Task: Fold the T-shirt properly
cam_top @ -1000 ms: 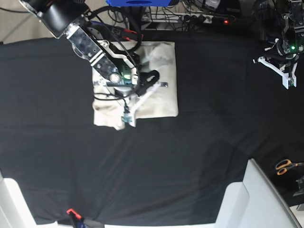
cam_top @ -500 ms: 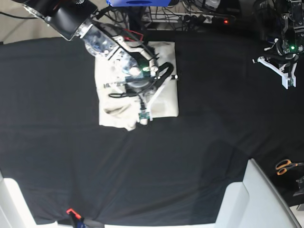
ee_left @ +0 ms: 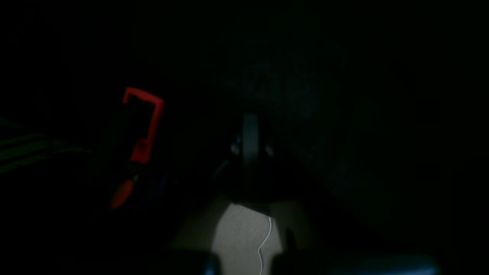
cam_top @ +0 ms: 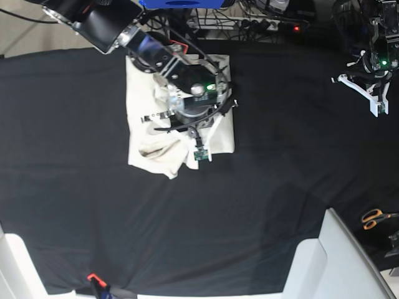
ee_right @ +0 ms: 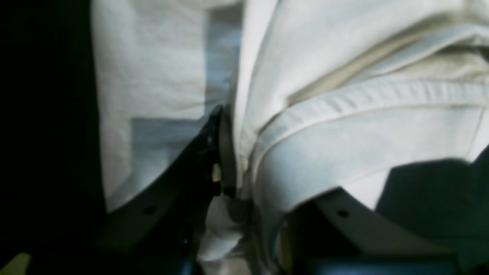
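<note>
- Cream cotton T-shirt (cam_top: 149,146), folded and wrinkled, lay on the black table cover (cam_top: 262,205) at rear left in base view.
- Right gripper (ee_right: 233,183) was clamped on a T-shirt fold.
- Left gripper (cam_top: 374,93) hung fully closed, holding nothing, well apart.

Right fingers (ee_right: 225,152) clamped, left fingers (ee_left: 250,141) closed

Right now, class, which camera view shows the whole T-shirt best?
The base view: the T-shirt lies complete on the black table. The right wrist view shows only close-up folds; the left wrist view shows none.
</note>
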